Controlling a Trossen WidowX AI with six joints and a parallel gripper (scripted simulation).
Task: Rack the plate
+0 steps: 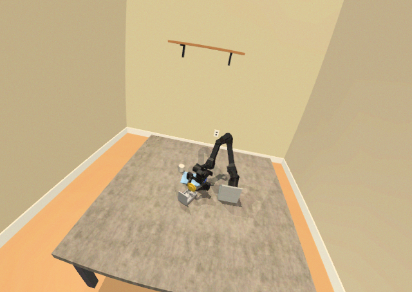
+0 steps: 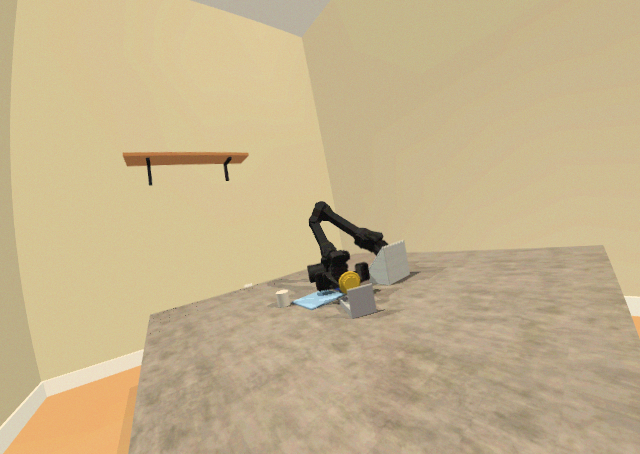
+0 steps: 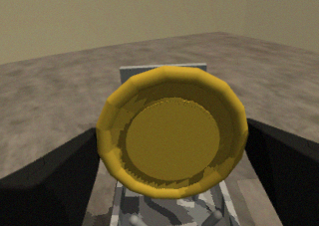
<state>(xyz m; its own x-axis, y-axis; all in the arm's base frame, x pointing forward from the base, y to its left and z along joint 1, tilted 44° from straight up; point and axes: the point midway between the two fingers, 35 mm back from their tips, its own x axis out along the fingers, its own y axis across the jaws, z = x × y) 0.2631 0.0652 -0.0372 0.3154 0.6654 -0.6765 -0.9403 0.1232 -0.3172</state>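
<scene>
The gripper (image 1: 192, 184) (image 2: 347, 280) (image 3: 170, 131) is closed on the yellow plate (image 1: 191, 186) (image 2: 349, 281) (image 3: 172, 138), one finger at each side of its rim. The plate is tipped up on edge, its round face toward the wrist camera. It is held above the near part of the grey dish rack (image 1: 183, 198) (image 2: 362, 300) (image 3: 128, 75), whose flat end panel rises beyond it in the wrist view. Below the plate, short pegs show in the rack; whether its lower edge touches them, I cannot tell.

Just beside the rack, a light blue mat (image 1: 184, 179) (image 2: 311, 300) lies flat on the table (image 1: 166, 242) (image 2: 361, 377) (image 3: 45, 97), partly under the gripper in the top view. A small white cup (image 1: 181, 168) (image 2: 281, 298) is upright near the mat. A larger pale grey block (image 1: 229, 194) (image 2: 392, 264) with a sloping side is on the rack's other side, next to the foot of the black arm (image 1: 230, 152) (image 2: 341, 222). A wooden shelf (image 1: 206, 46) (image 2: 186, 158) is fixed to the wall.
</scene>
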